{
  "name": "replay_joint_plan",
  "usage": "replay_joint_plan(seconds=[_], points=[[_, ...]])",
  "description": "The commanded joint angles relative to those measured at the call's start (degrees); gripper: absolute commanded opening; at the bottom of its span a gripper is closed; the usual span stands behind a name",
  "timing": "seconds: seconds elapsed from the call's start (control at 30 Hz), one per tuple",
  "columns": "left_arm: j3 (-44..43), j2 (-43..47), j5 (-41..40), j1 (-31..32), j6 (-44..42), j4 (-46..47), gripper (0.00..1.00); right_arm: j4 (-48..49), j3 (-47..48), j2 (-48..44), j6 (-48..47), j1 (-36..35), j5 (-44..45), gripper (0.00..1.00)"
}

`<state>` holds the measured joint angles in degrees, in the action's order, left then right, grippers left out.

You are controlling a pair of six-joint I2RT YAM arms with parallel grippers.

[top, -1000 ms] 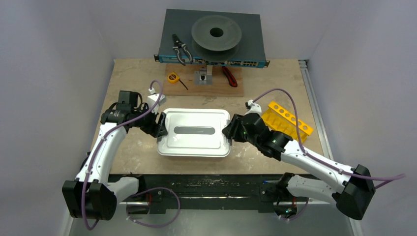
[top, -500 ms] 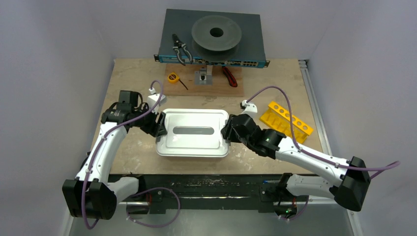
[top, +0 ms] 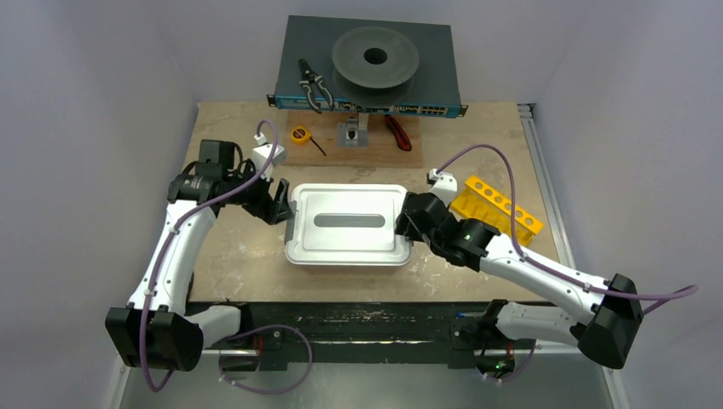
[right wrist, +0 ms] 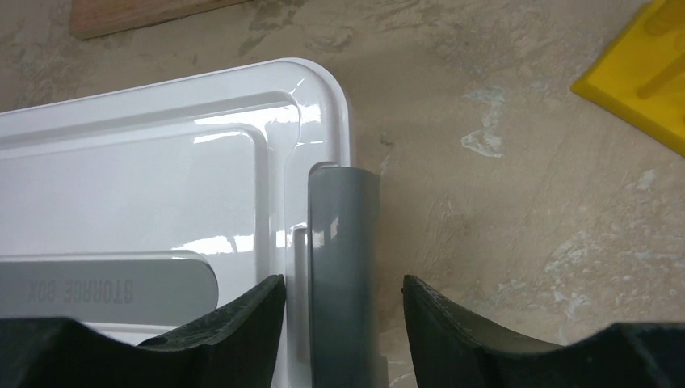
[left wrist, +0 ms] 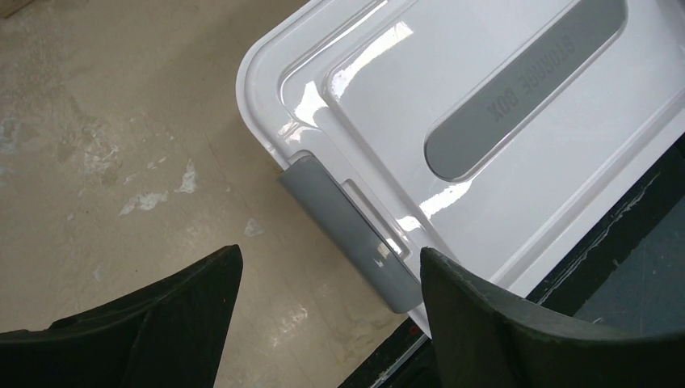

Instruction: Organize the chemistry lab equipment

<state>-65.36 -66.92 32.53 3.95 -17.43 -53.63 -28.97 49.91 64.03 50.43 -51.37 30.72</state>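
Observation:
A white storage box (top: 348,226) with its lid shut lies mid-table, and a yellow test-tube rack stands outside it. My left gripper (top: 280,201) is at the box's left end. In the left wrist view that gripper (left wrist: 331,271) is open wide, and the grey left latch (left wrist: 343,230) lies slantwise near its right finger. My right gripper (top: 407,220) is at the right end. In the right wrist view it (right wrist: 343,287) straddles the grey right latch (right wrist: 343,242), open, with a gap on the outer side.
A yellow rack (top: 499,207) with round holes lies right of the box, close to my right arm. Behind are a wooden board (top: 401,156), a yellow tape measure (top: 299,134), a red-handled tool (top: 397,132), pliers (top: 314,85) and a spool (top: 375,58) on a dark shelf.
The box has slid to the right and a little toward the back. My left gripper has opened wider and lifted off it; my right arm has drawn back to the right.

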Motion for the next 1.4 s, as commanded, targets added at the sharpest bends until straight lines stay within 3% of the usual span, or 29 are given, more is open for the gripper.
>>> replay_joint_plan(seconds=[0.0, 0.17, 0.37, 0.5, 0.63, 0.83, 0.93, 1.07, 1.37], points=[[-2.55, 0.67, 2.1, 0.11, 0.8, -1.85, 0.85, 0.99, 1.29, -2.5, -5.26, 1.15, 0.51, 0.6], [-4.15, 1.61, -0.32, -0.03, 1.21, -3.73, 1.0, 0.49, 4.63, -6.16, -10.01, 6.71, -6.28, 0.74], [-1.76, 4.0, -0.16, -5.26, 3.35, 2.75, 1.0, 1.7, 2.71, -10.23, -13.98, 16.63, -8.75, 0.9], [3.94, 4.18, -0.18, -10.16, 8.14, 14.05, 1.0, 12.59, -4.73, -10.54, -17.84, 18.62, 0.13, 0.99], [11.13, 4.58, -4.1, -10.69, 11.36, 25.78, 1.0, 30.74, -14.96, -9.17, -21.22, 19.01, 5.89, 0.99], [20.93, 3.0, -8.0, -10.7, 11.49, 40.34, 1.0, 37.11, -11.21, 4.97, -26.83, 20.75, 12.1, 0.99], [27.22, 3.35, -8.56, -10.67, 10.37, 51.39, 1.0, 48.13, -14.12, 8.67, -31.97, 22.23, 13.88, 0.99], [33.56, 3.46, -8.99, -10.71, 12.11, 63.03, 1.0, 56.38, -15.9, 9.87, -36.37, 25.06, 8.44, 0.99], [37.78, -1.64, -11.17, -10.71, 16.98, 76.1, 1.0, 60.0, -15.66, 11.4, -43.13, 28.9, 1.2, 0.99]])
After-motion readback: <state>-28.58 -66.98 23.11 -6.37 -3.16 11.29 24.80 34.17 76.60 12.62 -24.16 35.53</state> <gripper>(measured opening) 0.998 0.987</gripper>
